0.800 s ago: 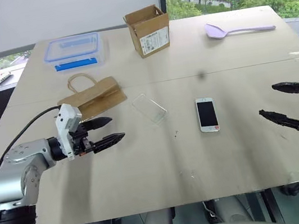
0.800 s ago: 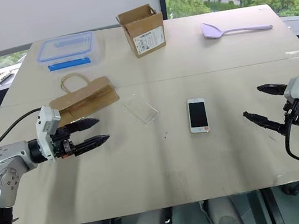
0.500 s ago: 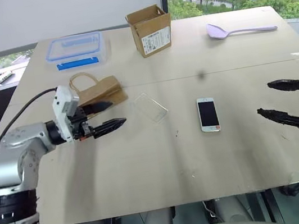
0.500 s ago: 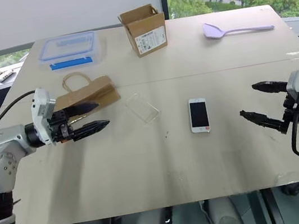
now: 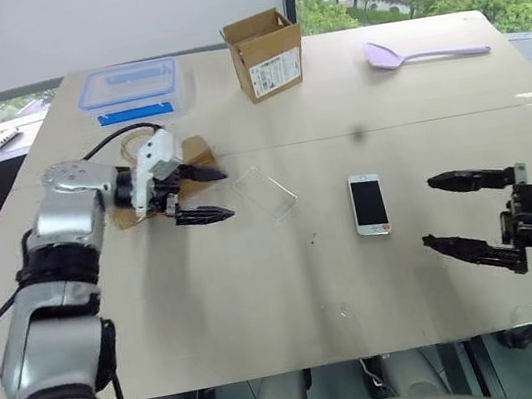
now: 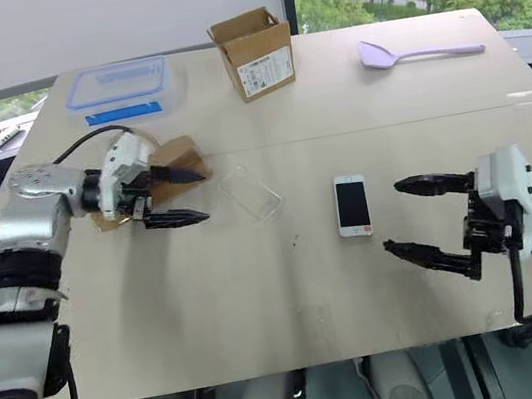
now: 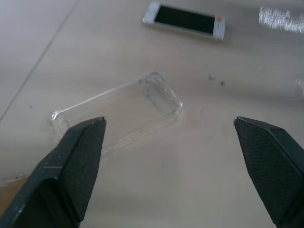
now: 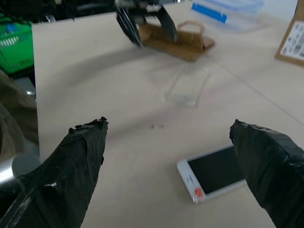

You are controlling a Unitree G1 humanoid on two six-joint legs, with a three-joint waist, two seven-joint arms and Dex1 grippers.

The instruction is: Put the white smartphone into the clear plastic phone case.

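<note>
The white smartphone (image 5: 369, 204) lies flat, screen up, in the middle of the table. To its left the clear plastic phone case (image 5: 266, 192) lies empty, set at an angle. My left gripper (image 5: 227, 194) hovers open just left of the case, over the edge of a paper bag, with its fingers pointing at the case. In the left wrist view the case (image 7: 118, 111) sits between the spread fingers and the phone (image 7: 184, 20) lies beyond it. My right gripper (image 5: 428, 212) is open to the right of the phone and holds nothing.
A brown paper bag (image 6: 174, 158) lies under my left hand. At the back stand a clear storage box with a blue-rimmed lid (image 5: 132, 89) and an open cardboard box (image 5: 265, 53). A lilac spoon (image 5: 425, 54) lies at the back right.
My left gripper has swung away from the near edge and rightward, over the bag, close to the case. My right gripper has moved left toward the phone. Both stay open.
</note>
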